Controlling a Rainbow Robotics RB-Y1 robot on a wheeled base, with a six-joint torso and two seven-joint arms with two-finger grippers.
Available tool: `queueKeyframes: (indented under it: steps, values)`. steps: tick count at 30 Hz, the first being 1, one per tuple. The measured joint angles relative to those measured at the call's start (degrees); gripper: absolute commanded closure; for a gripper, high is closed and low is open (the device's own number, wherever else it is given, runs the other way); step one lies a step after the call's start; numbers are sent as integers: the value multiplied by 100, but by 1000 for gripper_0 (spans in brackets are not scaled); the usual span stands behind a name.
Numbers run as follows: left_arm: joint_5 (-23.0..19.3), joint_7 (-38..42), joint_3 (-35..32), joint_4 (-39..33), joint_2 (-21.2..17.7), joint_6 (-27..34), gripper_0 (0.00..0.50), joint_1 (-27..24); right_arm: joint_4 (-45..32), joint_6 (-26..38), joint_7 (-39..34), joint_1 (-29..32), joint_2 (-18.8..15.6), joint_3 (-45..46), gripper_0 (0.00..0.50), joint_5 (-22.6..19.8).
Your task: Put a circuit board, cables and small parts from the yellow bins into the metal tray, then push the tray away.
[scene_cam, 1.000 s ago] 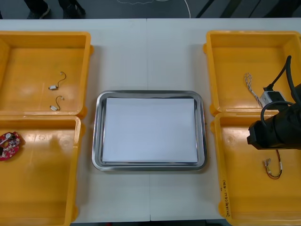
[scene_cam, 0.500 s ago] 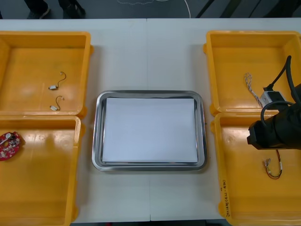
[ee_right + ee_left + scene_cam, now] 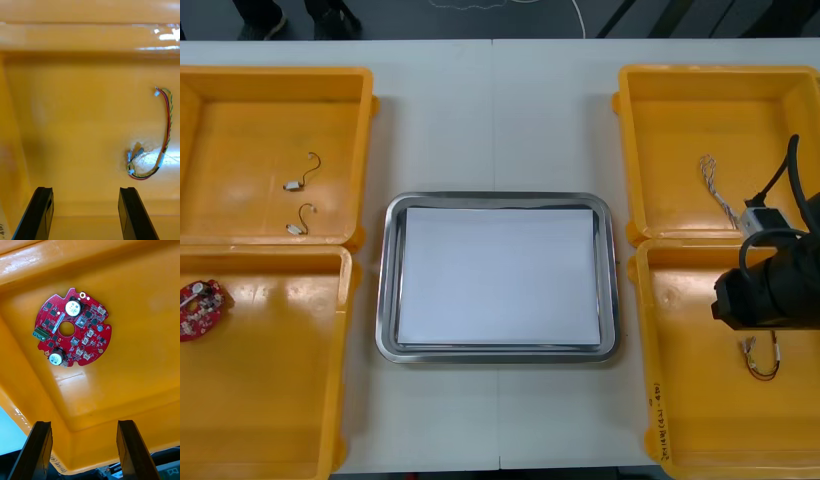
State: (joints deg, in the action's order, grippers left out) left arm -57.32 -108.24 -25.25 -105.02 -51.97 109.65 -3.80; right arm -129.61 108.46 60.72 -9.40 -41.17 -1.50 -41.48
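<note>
A round red circuit board lies on the floor of the near left yellow bin, close to its outer wall. My left gripper hovers open above that bin, with the board beyond its fingertips. A red and yellow cable lies curled in the near right bin, also seen as a cable just nearer than my right arm. My right gripper is open above the bin floor, the cable off to one side past a finger. The metal tray, white inside, sits between the bins.
The far left bin holds two small metal parts on thin black leads. A twisted blue and white cable lies in the far right bin. Bare table runs beyond the tray.
My right arm has shifted slightly to the right and towards the near edge, over the near right bin. My left gripper has also moved and turned a little; nothing else has moved.
</note>
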Motion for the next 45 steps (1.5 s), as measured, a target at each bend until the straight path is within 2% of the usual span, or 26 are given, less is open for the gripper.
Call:
queueKeyframes:
  steps: [5, 8, 11, 13, 19, 21, 24, 27, 32, 45]
  values:
    - [0, -1493, 0, 146, 0, -4, 0, -71, 2, -201, 32, 132, -307, 2, 0, -8]
    - [4, -2360, 0, 171, -1, -14, 0, -82, 3, -202, 588, 135, -363, 42, 0, 0]
    - [18, -2554, 0, 298, -1, -18, 0, -98, 3, -202, 1688, 144, -363, 118, 0, 69]
    - [36, -2554, 0, 441, -1, -42, 0, -129, 3, -203, 2075, 163, -364, 175, 0, 143]
    - [120, -2820, 2, 837, -1, -247, 0, -260, 23, -494, 2140, 411, -364, 468, 0, 203]
    - [158, -3098, 15, 904, -1, -357, 0, -293, 114, -686, 2373, 549, -364, 608, 0, 180]
    - [239, -3704, 70, 935, -1, -519, 0, -312, 425, -979, 2811, 750, -363, 879, 0, -64]
    - [287, -4257, 140, 938, -1, -613, 0, -321, 789, -1105, 2823, 865, -359, 1125, 0, -328]
    - [319, -4372, 321, 940, -1, -819, 0, -332, 1106, -1240, 2823, 935, -328, 1245, 0, -359]
    - [353, -4372, 645, 975, -2, -1415, 0, -330, 1238, -1866, 2823, 1484, -74, 1246, 0, -65]
